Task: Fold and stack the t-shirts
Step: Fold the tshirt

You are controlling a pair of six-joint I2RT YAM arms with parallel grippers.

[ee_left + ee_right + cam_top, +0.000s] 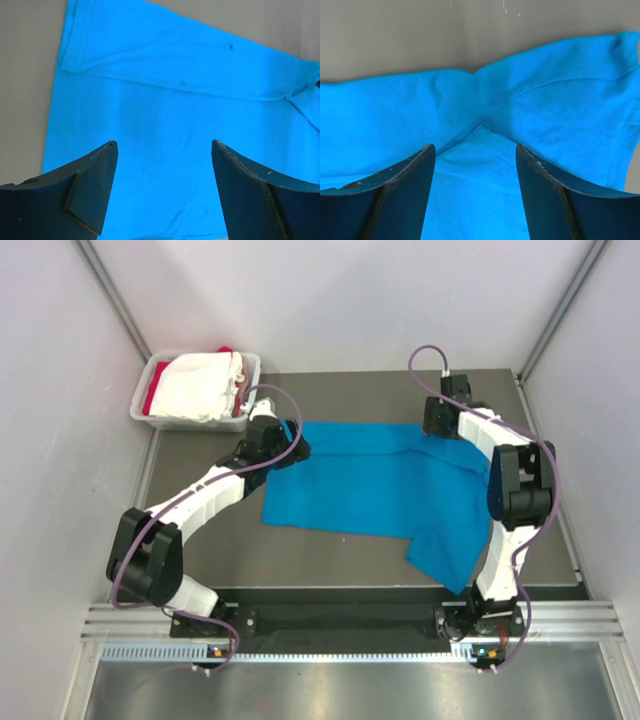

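A bright blue t-shirt (370, 480) lies flat on the dark mat (340, 560), one sleeve trailing toward the near right. My left gripper (290, 445) hovers over its far left corner. In the left wrist view the left gripper (165, 145) stands open, with only blue cloth (165, 100) below the fingers. My right gripper (437, 420) is over the shirt's far right edge. In the right wrist view the right gripper (475, 147) is open above a seam fold of the shirt (480, 127), gripping nothing. A white t-shirt (205, 385) and a red one (150, 398) lie in the tub.
The pale grey tub (195, 424) stands at the far left corner, just beyond the left gripper. White walls close in on both sides and at the back. A metal rail (350, 625) carrying the arm bases runs along the near edge.
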